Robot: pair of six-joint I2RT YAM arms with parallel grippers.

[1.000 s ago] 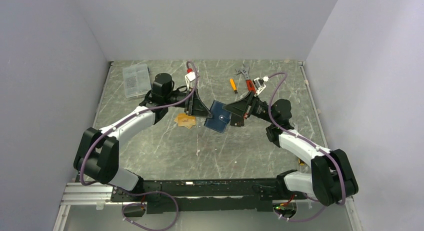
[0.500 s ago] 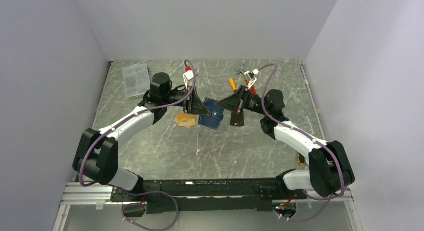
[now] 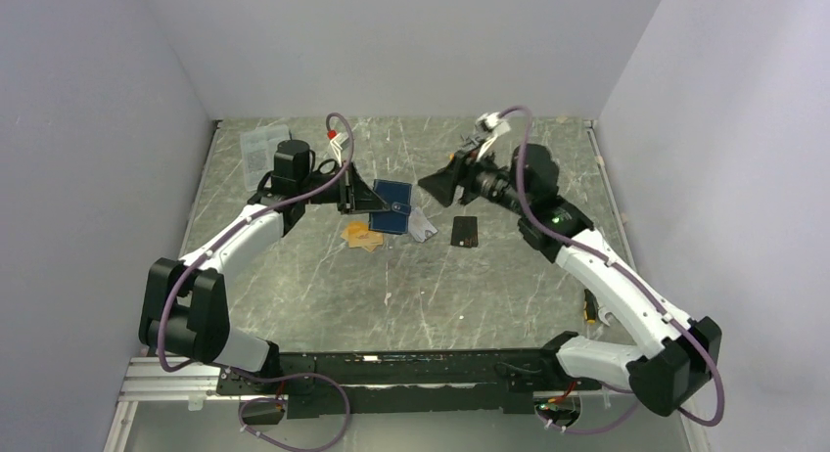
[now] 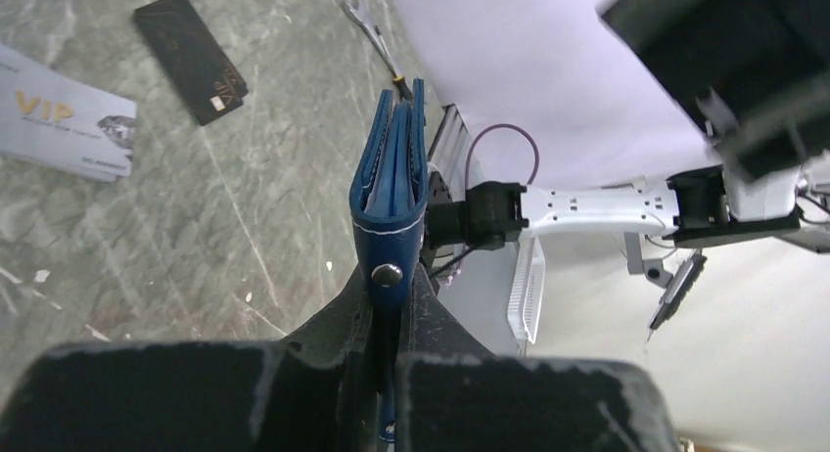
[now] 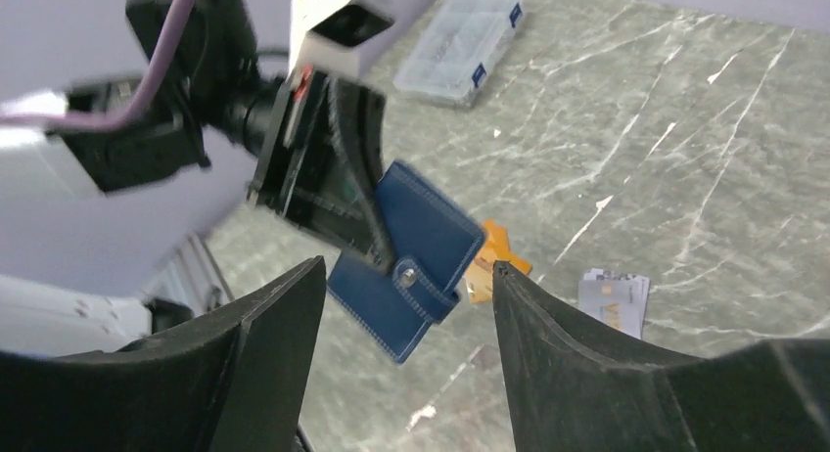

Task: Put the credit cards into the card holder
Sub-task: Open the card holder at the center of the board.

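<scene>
1. The left gripper (image 3: 360, 194) is clenched on the card holder (image 3: 391, 206), pinching it at the end that carries the snap tab (image 4: 387, 273). The card holder is folded shut and held off the table (image 3: 323, 276), with its free edges pointing away from the fingers.
2. The right gripper (image 3: 438, 185) hangs just to the right of the card holder. Its jaws are spread wide with nothing between them.
3. No card is in the card holder yet.
   - The orange-gold cards (image 3: 362, 237) lie on the table just to the near-left of the card holder.
   - The silvery-white card (image 3: 421, 224) lies just to the near-right of the card holder.
   - The black card (image 3: 466, 231) lies farther right of the card holder, beyond the silvery-white one.
4. The step in hand looks like getting the card holder open so that a pocket shows.
   - The left grip should stay firm and sit clear of the snap.
   - The right fingers should take only the tab or the outer flap, then peel it away from the card holder's body rather than tug the whole thing.
5. The main risk is the card holder twisting in a one-ended pinch, so pull gently and in line with the left fingers.
6. The cards will be hard to pinch because they lie flat beside the card holder. Tipping one up on an edge before closing on it should help.
</scene>
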